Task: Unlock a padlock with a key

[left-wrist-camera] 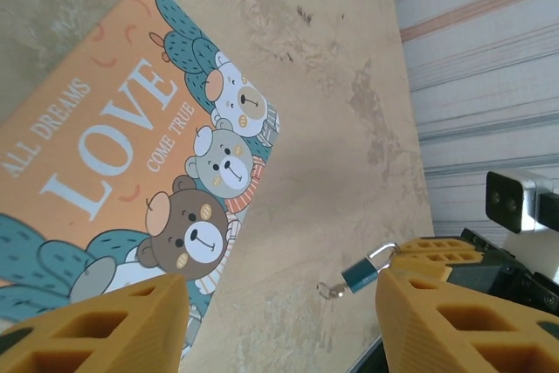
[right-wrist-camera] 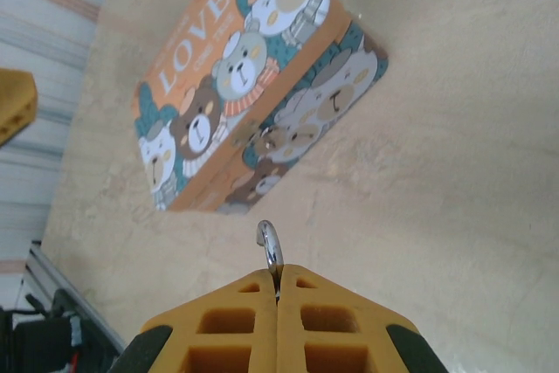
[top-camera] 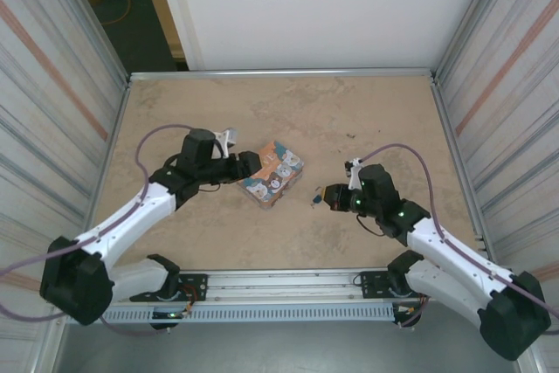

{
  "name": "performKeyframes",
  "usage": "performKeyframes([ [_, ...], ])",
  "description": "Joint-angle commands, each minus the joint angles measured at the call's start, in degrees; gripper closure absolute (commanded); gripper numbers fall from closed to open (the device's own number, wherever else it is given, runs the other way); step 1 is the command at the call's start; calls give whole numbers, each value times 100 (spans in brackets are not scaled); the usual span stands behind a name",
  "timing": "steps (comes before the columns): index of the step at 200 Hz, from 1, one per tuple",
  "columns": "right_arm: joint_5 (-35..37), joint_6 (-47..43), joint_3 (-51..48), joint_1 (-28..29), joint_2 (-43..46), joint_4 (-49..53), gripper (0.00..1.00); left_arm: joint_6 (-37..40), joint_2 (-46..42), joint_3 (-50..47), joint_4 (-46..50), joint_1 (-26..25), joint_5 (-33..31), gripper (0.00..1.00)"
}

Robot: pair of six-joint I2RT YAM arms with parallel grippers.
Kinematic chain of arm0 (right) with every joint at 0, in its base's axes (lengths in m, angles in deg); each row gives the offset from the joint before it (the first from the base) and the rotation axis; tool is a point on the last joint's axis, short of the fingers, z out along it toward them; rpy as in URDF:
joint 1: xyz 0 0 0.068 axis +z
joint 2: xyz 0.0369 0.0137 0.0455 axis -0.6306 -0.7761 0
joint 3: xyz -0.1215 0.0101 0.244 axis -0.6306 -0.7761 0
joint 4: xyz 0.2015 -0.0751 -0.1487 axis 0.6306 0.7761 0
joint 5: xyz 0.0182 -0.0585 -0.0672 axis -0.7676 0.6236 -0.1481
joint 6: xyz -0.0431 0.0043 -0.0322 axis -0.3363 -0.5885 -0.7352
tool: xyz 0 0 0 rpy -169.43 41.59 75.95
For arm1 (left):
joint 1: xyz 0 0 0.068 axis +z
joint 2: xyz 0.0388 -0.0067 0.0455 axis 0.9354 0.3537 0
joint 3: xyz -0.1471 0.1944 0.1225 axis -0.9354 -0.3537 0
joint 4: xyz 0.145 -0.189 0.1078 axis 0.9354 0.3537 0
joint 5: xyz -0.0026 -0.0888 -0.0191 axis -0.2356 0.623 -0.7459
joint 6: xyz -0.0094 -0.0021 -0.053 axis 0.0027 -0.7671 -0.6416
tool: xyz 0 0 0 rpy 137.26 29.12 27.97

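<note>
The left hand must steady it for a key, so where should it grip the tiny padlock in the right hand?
Probably the body of the tiny blue-teal metal padlock. The right hand is shut on its thin shackle, so the body sticks out free past those fingers. Bring the open left hand in from the side of the orange picture box, across the body.

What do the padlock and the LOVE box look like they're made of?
The padlock: smooth teal body, likely painted or anodised metal; its shackle is bare shiny metal, with glints. The LOVE box: printed, faintly glossy, rounded corners and a lid seam; probably tin, possibly cardboard.
</note>
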Motion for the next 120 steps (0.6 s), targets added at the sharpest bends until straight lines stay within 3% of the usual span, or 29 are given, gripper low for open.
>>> performKeyframes([
  [1,235,-76,151,221,307,1053,100,251,-418,-240,363,168,-234,39],
  [60,625,283,111,933,466,1597,100,577,-1246,-534,872,567,-316,31],
  [120,642,499,-128,1172,309,1445,100,572,-1735,-942,1006,902,-392,26],
])
